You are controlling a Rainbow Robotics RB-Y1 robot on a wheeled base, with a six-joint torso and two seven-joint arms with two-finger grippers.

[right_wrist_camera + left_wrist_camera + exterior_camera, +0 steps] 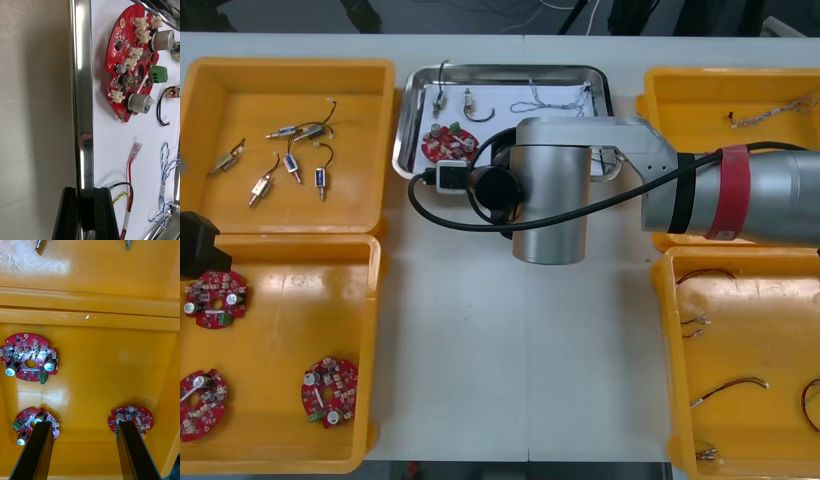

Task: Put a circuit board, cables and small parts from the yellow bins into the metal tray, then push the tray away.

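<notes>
- The right tool [85,193] is gripping the near rim of the metal tray [83,93], jaws astride the shiny lip, one outside over the worktop [33,112] and one inside.
- Just inside that rim, close to the tool, lies a red and yellow cable [129,168]. Farther along sits the round red circuit board [131,60].
- A blue and white cable [164,168] and a small metal part [172,92] rest deeper in, on the tray's white floor.
- We judge the tray stiff, thin and slick. The rim is a firm hold, but a narrow one that could slip if the tool twists.
- The load looks light and loose, so we expect the tray to slide easily over the smooth worktop. A jerk could send the cables and board skating.
- The hold seems to be near the rim's middle, so a push may hardly swing the tray.
- The left tool [84,423] hangs open and idle over spare boards [30,358] in a yellow bin [93,311].
</notes>
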